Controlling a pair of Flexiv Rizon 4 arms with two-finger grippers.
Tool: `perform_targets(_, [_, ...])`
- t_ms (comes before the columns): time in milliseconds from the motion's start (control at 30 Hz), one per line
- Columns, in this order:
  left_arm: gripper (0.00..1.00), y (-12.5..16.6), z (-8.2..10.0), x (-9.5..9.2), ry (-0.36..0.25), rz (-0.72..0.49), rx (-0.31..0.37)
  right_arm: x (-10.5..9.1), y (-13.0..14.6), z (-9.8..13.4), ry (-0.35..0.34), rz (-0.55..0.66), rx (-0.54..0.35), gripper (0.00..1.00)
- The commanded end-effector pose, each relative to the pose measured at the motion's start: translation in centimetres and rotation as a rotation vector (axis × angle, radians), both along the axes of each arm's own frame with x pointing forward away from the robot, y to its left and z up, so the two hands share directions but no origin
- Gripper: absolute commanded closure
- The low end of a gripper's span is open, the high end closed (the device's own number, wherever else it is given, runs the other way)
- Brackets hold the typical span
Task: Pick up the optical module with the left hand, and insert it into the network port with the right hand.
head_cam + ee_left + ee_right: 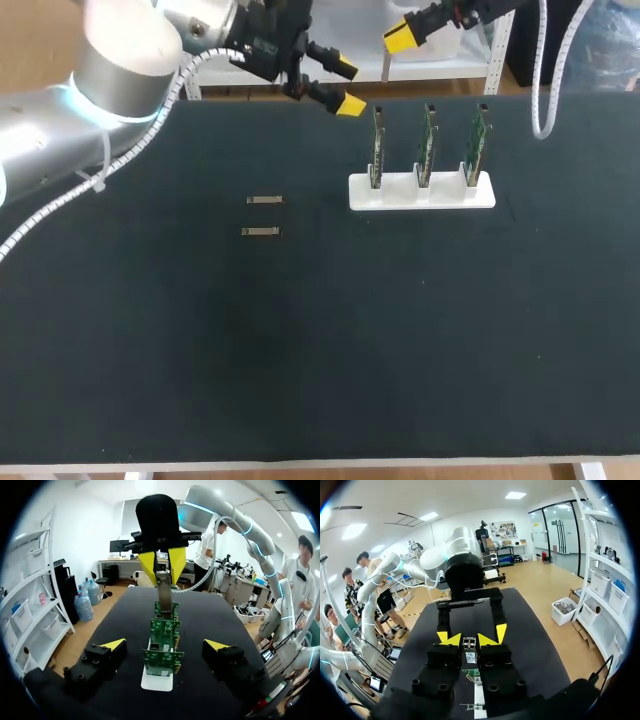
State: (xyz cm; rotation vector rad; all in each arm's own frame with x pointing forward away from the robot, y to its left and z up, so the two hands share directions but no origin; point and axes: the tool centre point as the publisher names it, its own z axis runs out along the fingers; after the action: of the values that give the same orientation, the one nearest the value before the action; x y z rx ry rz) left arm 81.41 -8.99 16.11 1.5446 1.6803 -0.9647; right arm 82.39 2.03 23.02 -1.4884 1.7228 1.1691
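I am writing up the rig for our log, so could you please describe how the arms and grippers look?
The left arm and right arm are smooth silver-grey tubes with rounded joints and pale blue glowing rings. A white spiral-wrapped cable runs along each. The left gripper and right gripper are black and blocky, each with two yellow-tipped fingers.

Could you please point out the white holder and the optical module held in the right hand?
white holder (pixel 400 196): head view, on its bare front wall.
optical module (pixel 164 591): left wrist view, on the middle of its metal body.
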Motion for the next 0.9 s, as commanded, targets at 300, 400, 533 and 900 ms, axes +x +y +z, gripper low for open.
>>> perform_targets(300, [0.00, -0.08, -0.69, 0.46, 0.000, 0.023, 0.030, -0.20, -0.20, -0.07, 0.003, -0.003, 0.002, 1.00])
perform_targets(400, [0.00, -0.12, -0.72, 0.58, -0.003, 0.020, 0.031, -0.20, -0.19, -0.08, 0.003, -0.004, 0.003, 1.00])
perform_targets(533, [0.00, -0.30, -0.97, 0.43, -0.001, 0.011, 0.033, -0.21, -0.19, -0.09, 0.003, -0.006, 0.002, 1.00])
perform_targets(900, [0.00, -0.61, -1.48, 0.22, 0.013, 0.003, 0.037, -0.13, -0.26, -0.26, 0.007, -0.007, 0.000, 1.00])
